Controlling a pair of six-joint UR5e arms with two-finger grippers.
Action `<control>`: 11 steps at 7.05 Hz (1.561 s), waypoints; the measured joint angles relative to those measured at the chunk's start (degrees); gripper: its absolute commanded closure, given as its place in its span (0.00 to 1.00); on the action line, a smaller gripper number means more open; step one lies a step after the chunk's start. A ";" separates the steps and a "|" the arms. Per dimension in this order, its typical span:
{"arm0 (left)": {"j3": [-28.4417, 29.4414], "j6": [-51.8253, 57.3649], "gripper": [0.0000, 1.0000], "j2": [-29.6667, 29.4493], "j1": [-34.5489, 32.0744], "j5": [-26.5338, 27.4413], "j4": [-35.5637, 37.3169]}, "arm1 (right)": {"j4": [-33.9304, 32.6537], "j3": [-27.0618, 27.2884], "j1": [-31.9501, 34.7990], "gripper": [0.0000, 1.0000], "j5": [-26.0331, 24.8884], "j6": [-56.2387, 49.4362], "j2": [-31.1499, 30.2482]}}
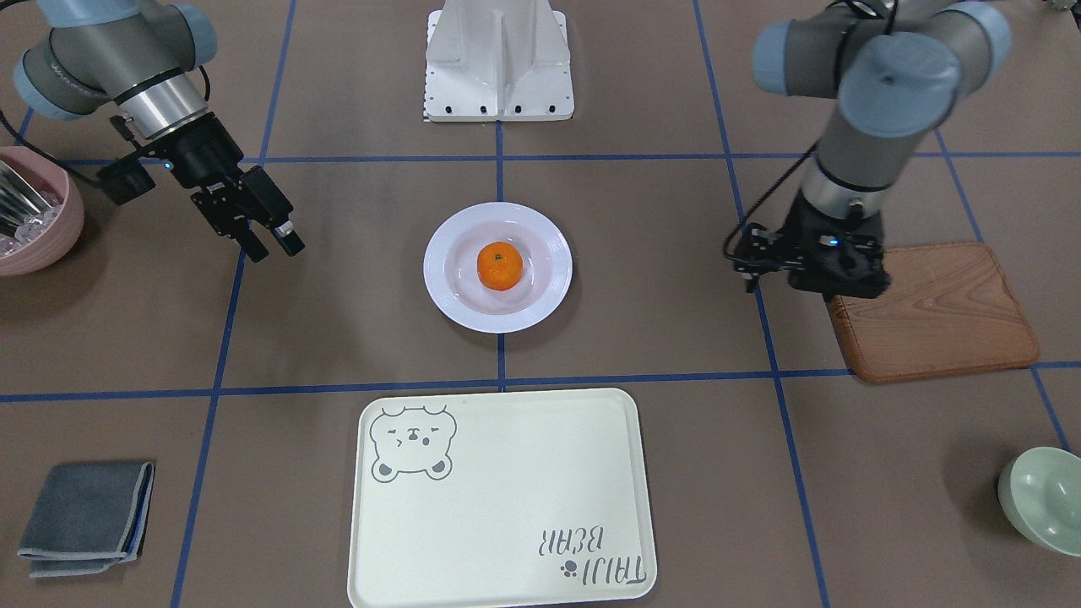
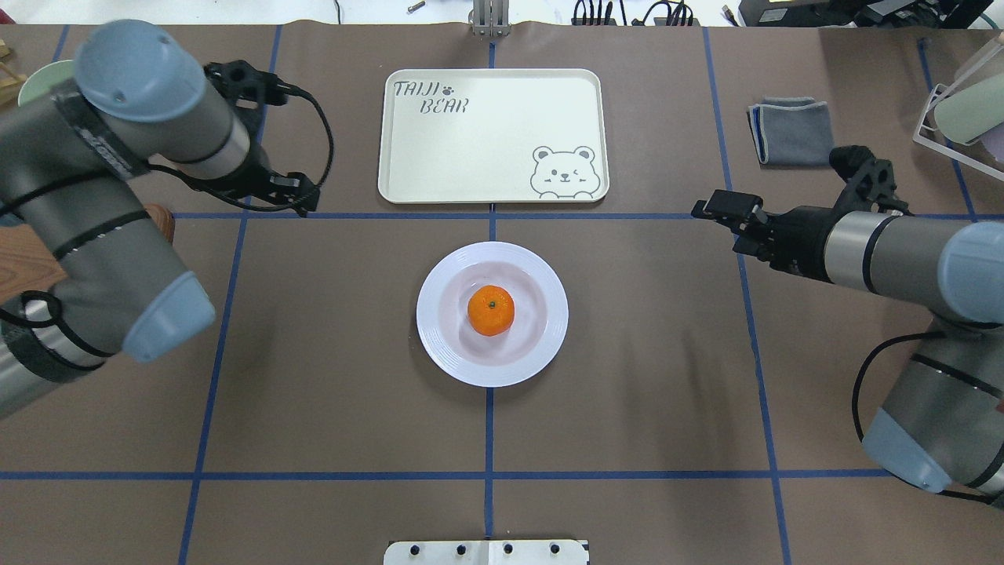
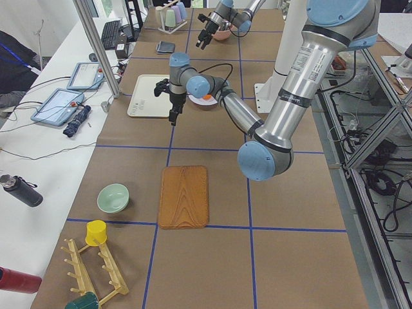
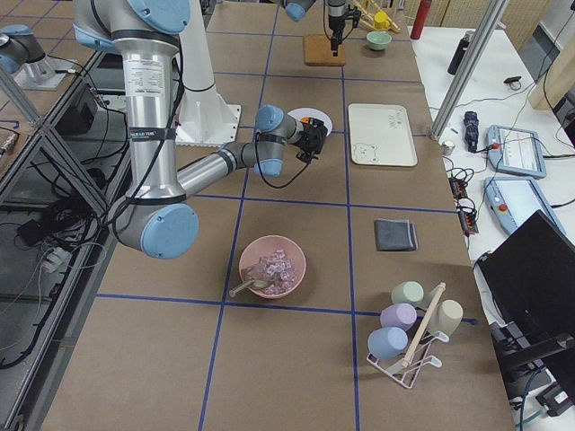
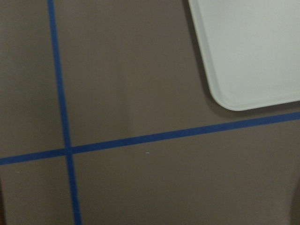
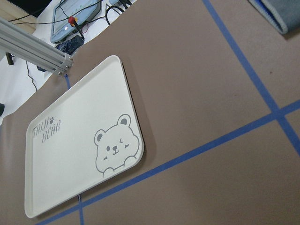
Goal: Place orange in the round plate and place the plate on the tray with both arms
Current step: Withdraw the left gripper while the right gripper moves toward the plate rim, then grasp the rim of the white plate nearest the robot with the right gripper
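Note:
The orange (image 1: 499, 265) lies in the middle of the white round plate (image 1: 553, 279), which rests on the table between the two arms. The cream bear tray (image 1: 507, 507) lies flat on the far side of the plate from the robot, with nothing on it. My right gripper (image 1: 274, 245) hangs open and empty well off to the plate's side. My left gripper (image 1: 832, 279) points down over the near edge of the wooden board on the other side; its fingers are in view below the wrist. Both wrist views show table and tray (image 6: 70, 164).
A brown wooden board (image 1: 937, 312) lies under the left arm. A pink bowl (image 1: 38, 228) stands behind the right arm. A folded grey cloth (image 1: 84, 519) and a pale green bowl (image 1: 1043, 498) sit near the far corners. The white base (image 1: 498, 63) is behind the plate.

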 measured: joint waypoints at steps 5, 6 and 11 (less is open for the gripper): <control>9.46 30.58 0.01 17.37 -26.87 -15.81 -6.44 | -0.32 2.06 -14.08 0.05 -15.86 7.63 0.12; 10.25 32.50 0.01 20.04 -30.57 -18.38 -6.25 | -0.36 1.96 -16.97 0.05 -18.97 9.60 0.41; 9.52 33.89 0.01 24.45 -34.97 -20.20 -6.31 | -1.65 -5.85 -28.35 0.21 -32.10 20.52 9.68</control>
